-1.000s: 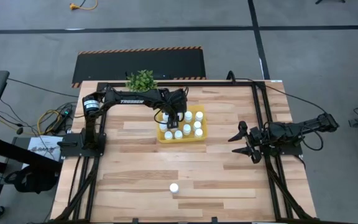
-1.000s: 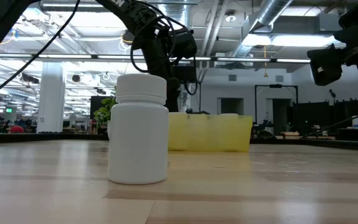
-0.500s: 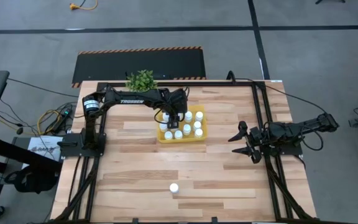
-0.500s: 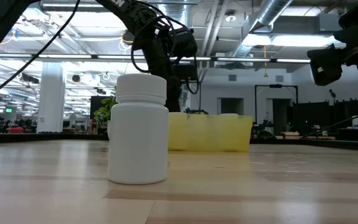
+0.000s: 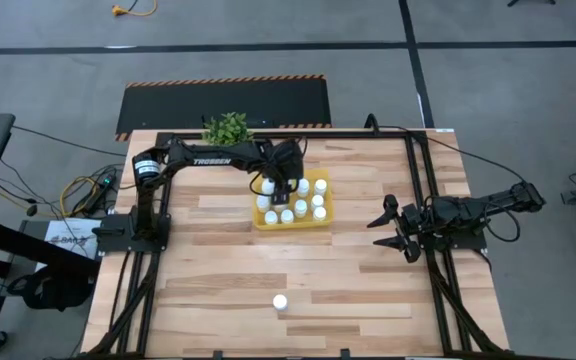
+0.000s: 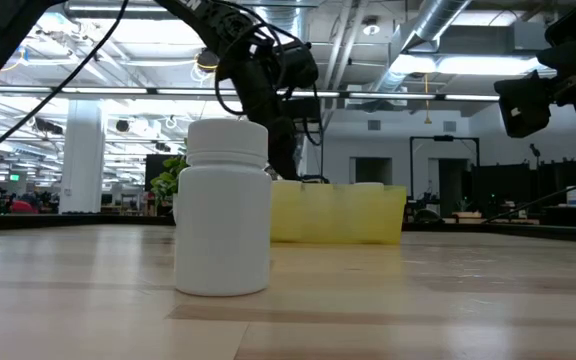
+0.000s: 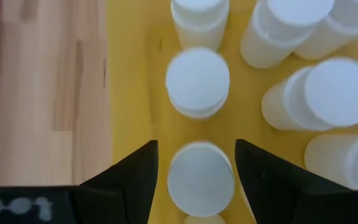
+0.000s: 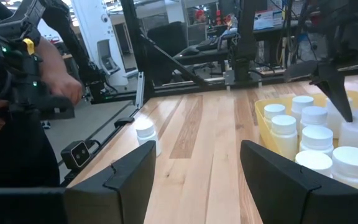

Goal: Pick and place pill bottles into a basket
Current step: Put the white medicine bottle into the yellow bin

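Observation:
Several white pill bottles (image 5: 303, 200) stand upright in the yellow basket (image 5: 325, 215) at the table's far middle. My left gripper (image 5: 280, 188) hangs over the basket's left part, pointing steeply down and open. Its fingers (image 7: 145, 174) stand on either side of one standing bottle (image 7: 199, 177), with yellow floor showing between finger and cap. One more bottle (image 5: 280, 301) stands alone near the table's front edge; it fills the foreground of the low view (image 6: 223, 210). My right gripper (image 5: 388, 228) waits open and level at the table's right edge.
A small green plant (image 5: 227, 128) stands at the far edge, just behind the left arm. Dark frame rails (image 5: 418, 170) run along the table's sides. Bare wood lies between basket and lone bottle. A person's hand (image 8: 55, 81) shows beyond the table's front edge.
My left gripper has tipped and rolled a little above the basket without leaving its place. The bottles and my right gripper have kept still.

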You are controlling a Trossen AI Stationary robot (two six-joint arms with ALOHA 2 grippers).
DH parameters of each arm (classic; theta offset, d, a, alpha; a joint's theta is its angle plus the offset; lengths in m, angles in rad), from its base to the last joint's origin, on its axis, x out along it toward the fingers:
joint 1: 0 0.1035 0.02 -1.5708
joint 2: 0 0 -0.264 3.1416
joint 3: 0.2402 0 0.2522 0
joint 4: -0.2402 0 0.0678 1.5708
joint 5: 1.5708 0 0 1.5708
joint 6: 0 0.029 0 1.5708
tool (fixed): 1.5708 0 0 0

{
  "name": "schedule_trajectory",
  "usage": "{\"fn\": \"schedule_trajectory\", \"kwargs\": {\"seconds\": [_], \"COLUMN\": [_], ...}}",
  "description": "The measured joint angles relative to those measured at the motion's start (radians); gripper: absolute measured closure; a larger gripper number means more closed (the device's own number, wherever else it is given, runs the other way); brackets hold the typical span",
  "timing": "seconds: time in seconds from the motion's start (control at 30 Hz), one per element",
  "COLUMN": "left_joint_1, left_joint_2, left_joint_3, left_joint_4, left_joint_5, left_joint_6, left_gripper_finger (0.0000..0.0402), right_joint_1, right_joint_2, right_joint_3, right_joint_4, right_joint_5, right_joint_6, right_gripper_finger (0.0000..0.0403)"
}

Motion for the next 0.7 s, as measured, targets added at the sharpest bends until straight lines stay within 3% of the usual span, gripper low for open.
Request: {"fn": "schedule_trajectory", "kwargs": {"seconds": [0.3,0.5,0.7], "left_joint_1": [0.012,0.004,-0.063], "left_joint_2": [0.001,0.001,0.000], "left_joint_3": [0.129,0.387,0.637], "left_joint_4": [-0.108,-0.419,-0.664], "left_joint_5": [-0.005,-0.008,-0.002], "left_joint_6": [0.084,0.127,0.027], "left_gripper_finger": [0.0200,0.0200,0.0200], "right_joint_1": [0.000,0.000,0.000], "right_joint_2": [0.000,0.000,0.000], "right_joint_3": [0.000,0.000,0.000], "right_joint_4": [0.000,0.000,0.000], "right_joint_5": [0.000,0.000,0.000], "right_joint_6": [0.000,0.000,0.000], "right_gripper_finger": [0.0177,0.0177,0.0177]}}
